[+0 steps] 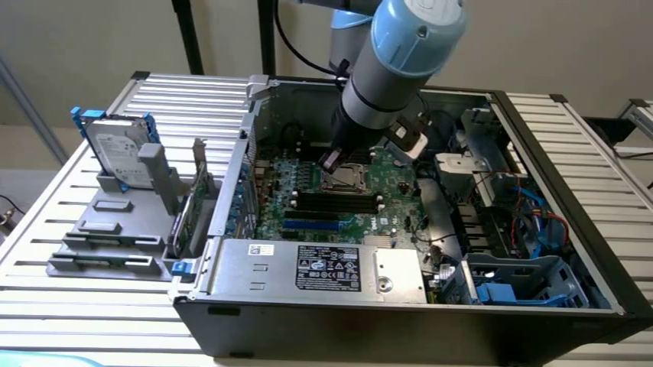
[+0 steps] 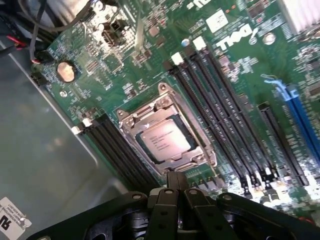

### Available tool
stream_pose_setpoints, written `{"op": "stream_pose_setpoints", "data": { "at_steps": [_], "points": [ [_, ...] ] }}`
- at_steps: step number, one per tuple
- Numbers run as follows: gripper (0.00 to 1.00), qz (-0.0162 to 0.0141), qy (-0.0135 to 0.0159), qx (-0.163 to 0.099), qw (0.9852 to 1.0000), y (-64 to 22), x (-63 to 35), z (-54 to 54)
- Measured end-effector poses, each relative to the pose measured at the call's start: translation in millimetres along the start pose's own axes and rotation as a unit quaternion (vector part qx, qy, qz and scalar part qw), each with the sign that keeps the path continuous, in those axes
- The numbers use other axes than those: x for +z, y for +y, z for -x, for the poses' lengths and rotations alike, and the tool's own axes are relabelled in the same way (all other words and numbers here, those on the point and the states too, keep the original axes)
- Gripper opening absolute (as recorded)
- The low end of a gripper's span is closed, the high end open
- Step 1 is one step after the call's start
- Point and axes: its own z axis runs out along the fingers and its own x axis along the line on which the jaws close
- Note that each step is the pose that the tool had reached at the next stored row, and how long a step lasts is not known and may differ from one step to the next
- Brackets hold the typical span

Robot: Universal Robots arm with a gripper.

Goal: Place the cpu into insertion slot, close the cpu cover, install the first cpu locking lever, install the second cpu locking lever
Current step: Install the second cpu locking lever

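Note:
The cpu [image 2: 162, 139], a pale square chip, lies flat in the insertion slot [image 2: 161, 89] on the green board. The cpu cover [image 2: 131, 120], a silvery frame plate, lies down around the chip's face. My gripper [image 2: 176, 181] is shut, its black fingertips [image 2: 169, 186] pressed together right at the cover's edge, with nothing visible between them. In the exterior view the gripper [image 1: 332, 159] hangs low inside the open computer case, just beside the socket [image 1: 352, 177].
Long black memory slots [image 2: 225, 115] flank the socket on both sides, with blue slots [image 2: 300, 120] beyond. A coin battery [image 2: 65, 71] and cables sit nearby. The power supply box [image 1: 316, 267] and case walls [image 1: 571, 176] hem in the board. A hard drive [image 1: 118, 149] stands outside the case.

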Motion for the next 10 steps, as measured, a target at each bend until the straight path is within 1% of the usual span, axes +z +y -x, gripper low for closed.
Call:
{"op": "stream_pose_setpoints", "data": {
  "at_steps": [4, 7, 10],
  "points": [
    [0.11, -0.0041, -0.0029, 0.002, 1.0, 4.9, -7.2, 8.7],
    [0.11, -0.0071, -0.0049, 0.004, 1.0, 8.1, -10.4, 14.1],
    [0.11, -0.008, -0.0055, 0.004, 0.9999, 9.7, -11.6, 16.7]
  ]
}}
